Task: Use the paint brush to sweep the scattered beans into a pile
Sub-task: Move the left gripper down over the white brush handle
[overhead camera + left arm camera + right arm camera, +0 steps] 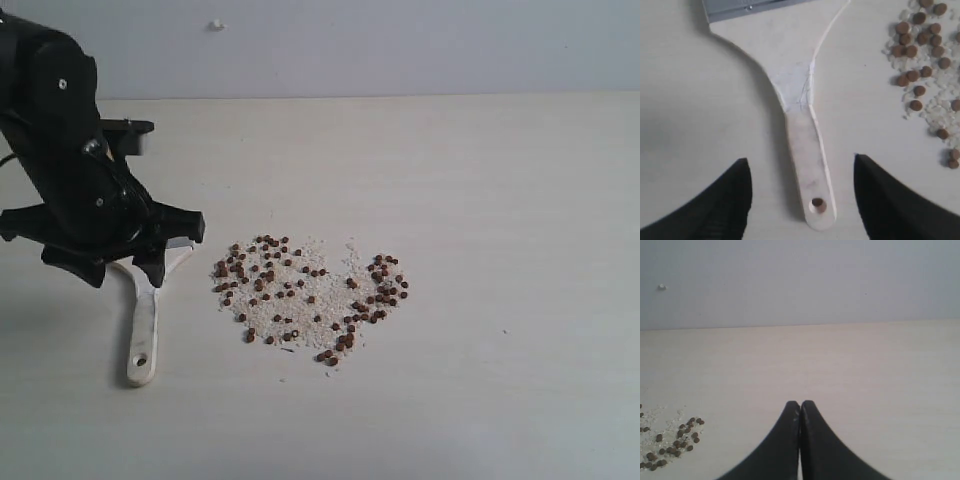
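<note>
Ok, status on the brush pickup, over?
Left pincer open, either side of the paint brush handle, no grip. Right pincer shut, holding nothing. Beans scattered, unswept. No obstruction seen.

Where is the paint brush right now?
In the exterior view the paint brush lies flat on the table, left of the beans, its head end beneath the open left gripper.

Counted: one paint brush (802, 140), directly under the left pincer (800, 162). Two pincers in all, counting the right pincer (800, 405). Several dozen beans (378, 275), too many for an exact tally, spread just beside the left pincer. Past counting: pale crumbs (300, 305), mixed among them. One table (520, 200).
</note>
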